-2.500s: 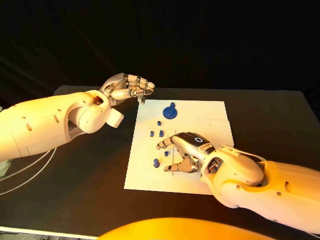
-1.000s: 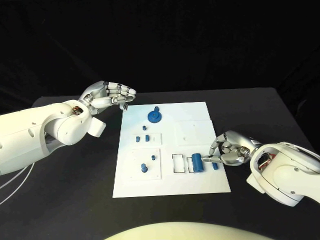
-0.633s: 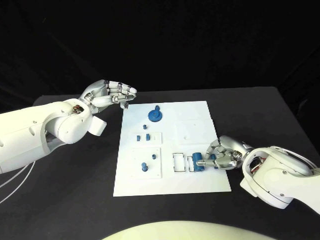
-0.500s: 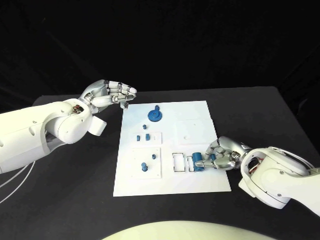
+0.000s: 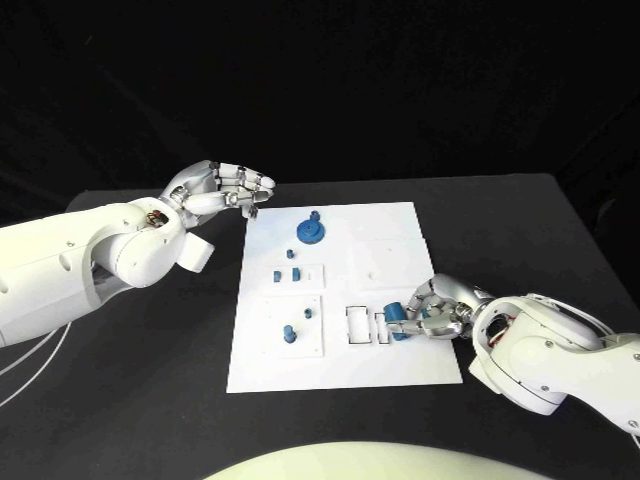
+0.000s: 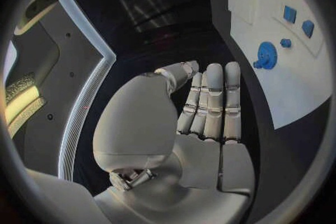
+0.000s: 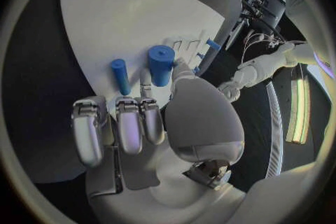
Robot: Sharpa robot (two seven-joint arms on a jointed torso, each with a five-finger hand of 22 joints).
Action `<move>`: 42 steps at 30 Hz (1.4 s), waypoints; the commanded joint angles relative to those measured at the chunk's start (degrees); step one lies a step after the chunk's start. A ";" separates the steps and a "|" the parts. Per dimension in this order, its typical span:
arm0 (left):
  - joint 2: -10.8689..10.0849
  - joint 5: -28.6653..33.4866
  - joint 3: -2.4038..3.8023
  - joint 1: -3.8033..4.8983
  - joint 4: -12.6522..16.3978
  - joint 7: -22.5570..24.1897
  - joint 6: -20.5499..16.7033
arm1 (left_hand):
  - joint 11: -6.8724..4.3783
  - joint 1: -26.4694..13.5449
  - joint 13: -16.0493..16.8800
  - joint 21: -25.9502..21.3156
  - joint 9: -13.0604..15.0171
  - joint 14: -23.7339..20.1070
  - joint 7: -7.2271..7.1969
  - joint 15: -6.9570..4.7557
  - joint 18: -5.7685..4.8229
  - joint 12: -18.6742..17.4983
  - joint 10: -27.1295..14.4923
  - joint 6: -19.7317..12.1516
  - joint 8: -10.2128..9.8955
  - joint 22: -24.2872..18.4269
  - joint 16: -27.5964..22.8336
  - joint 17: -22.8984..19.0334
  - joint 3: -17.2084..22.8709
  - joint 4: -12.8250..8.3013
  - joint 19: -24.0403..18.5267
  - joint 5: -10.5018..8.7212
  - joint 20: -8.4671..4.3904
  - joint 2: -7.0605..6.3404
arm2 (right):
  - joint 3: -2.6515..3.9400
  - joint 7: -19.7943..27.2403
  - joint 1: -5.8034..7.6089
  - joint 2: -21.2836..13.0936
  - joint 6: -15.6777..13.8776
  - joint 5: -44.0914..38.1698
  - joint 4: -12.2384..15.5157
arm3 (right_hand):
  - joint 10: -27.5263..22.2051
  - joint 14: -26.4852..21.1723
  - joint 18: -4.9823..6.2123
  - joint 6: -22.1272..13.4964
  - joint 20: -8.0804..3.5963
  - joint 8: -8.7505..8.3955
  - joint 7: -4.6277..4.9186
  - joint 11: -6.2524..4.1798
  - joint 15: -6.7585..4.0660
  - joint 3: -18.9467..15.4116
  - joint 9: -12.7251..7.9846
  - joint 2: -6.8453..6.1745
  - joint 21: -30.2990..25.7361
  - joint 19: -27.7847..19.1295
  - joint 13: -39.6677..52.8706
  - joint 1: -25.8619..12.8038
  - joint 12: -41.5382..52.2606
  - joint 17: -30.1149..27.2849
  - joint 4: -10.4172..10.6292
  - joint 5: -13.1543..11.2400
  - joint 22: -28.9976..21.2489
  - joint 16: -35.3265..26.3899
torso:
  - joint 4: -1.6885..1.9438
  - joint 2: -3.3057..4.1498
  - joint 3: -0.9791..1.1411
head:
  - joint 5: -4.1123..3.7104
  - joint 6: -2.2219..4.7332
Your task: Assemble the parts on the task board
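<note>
Right now the blue cylinder (image 5: 394,313) stands near the task board (image 5: 392,225)'s right edge, bare white board beyond it, a thinner blue peg (image 7: 120,76) just beside. Right hand (image 5: 443,308) pinches the cylinder. Left hand (image 5: 222,187) hangs off the board's far left corner, fingers curled, holding nothing.

White task board (image 5: 407,225) on black tabletop (image 5: 536,230); blue parts: round disc (image 5: 309,232), cylinder (image 7: 160,65), thin peg (image 7: 120,76). Silver hands, white arms.
</note>
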 commanded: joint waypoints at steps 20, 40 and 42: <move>-0.16 0.00 0.04 0.02 0.39 0.03 1.10 | 0.06 -0.04 -0.12 -0.39 0.08 -0.47 -0.09 0.08 0.89 0.26 -0.36 -0.39 0.41 -0.10 0.24 -0.02 -0.09 -0.01 -0.21 0.26 0.02 0.62 | -0.32 -3.28 -0.48 -0.10 0.75 0.97 0.16 | 4.77 5.52 -0.80 4.15 -1.27 -0.69 -1.18 -1.63 -1.51 10.26 -3.23 -3.05 0.20 6.10 13.72 8.91 -0.68 12.22 -0.15 14.96 15.07 0.17 | -0.06 -0.07 -0.05 | 0.36 0.21; -0.20 -0.16 0.03 0.03 0.33 -0.06 1.10 | 0.03 0.18 -0.15 -0.33 0.08 -0.53 -0.11 0.04 0.91 0.33 -0.37 -0.37 0.49 -0.06 0.26 -0.04 0.06 -0.24 -0.23 0.36 -0.01 0.68 | -0.02 -0.56 3.73 -1.26 -5.01 18.60 3.82 | 4.58 5.50 -0.80 4.97 -1.50 0.21 -1.49 -1.92 -1.77 14.38 -3.23 -4.49 0.20 6.10 13.51 6.00 -0.96 12.09 -0.04 16.10 15.07 0.12 | -0.16 -0.12 -0.02 | 0.27 0.52; -0.18 -0.21 0.03 0.03 0.31 -0.06 1.11 | 0.01 0.34 -0.16 -0.26 0.08 -0.56 -0.12 0.02 0.92 0.37 -0.37 -0.36 0.53 -0.02 0.26 -0.05 0.16 -0.39 -0.23 0.43 -0.04 0.71 | -0.02 -0.48 3.87 -1.18 -4.60 19.36 4.03 | 4.58 5.49 -0.80 4.94 -1.51 0.26 -1.48 -1.92 -1.77 14.50 -3.22 -4.57 0.20 6.10 13.51 5.64 -0.96 12.07 -0.04 16.00 15.07 0.10 | -0.04 -0.07 -0.01 | 0.23 0.58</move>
